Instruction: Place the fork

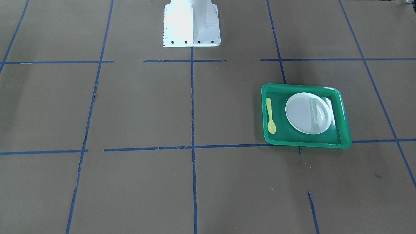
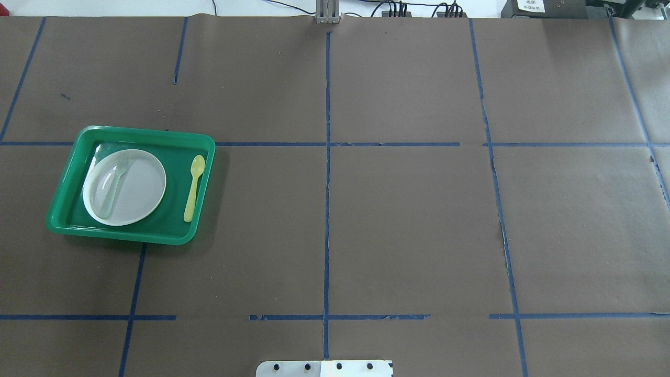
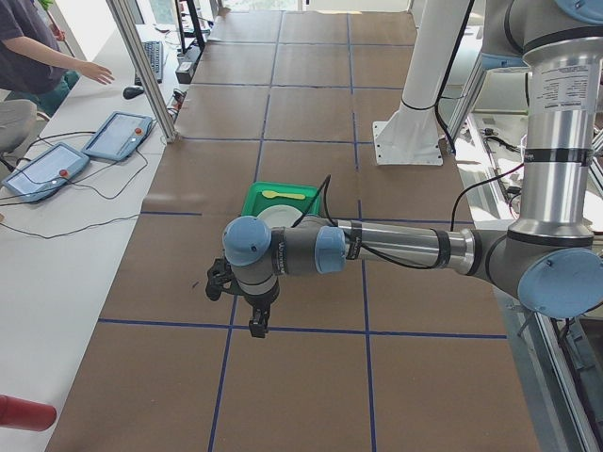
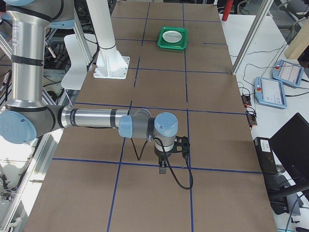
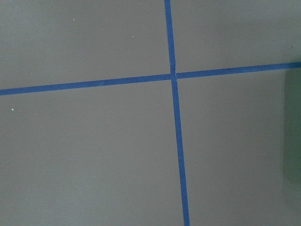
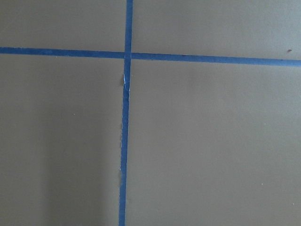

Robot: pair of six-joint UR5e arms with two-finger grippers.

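The fork (image 2: 114,183) is slim, whitish and translucent. It lies on the left part of the white plate (image 2: 137,187) inside the green tray (image 2: 120,236), at the table's left. It also shows in the front-facing view (image 1: 314,112), on the plate (image 1: 304,113) in the tray (image 1: 305,143). The left gripper (image 3: 256,327) shows only in the exterior left view, hanging over the table well short of the tray (image 3: 281,200). The right gripper (image 4: 162,169) shows only in the exterior right view, far from the tray (image 4: 173,37). I cannot tell whether either is open or shut. Neither holds anything that I can see.
A yellow plastic spoon (image 2: 193,182) lies in the tray to the right of the plate. The white robot base (image 1: 191,24) stands at the table's near edge. Blue tape lines cross the brown table cover. An operator (image 3: 38,56) sits beyond the table's far side.
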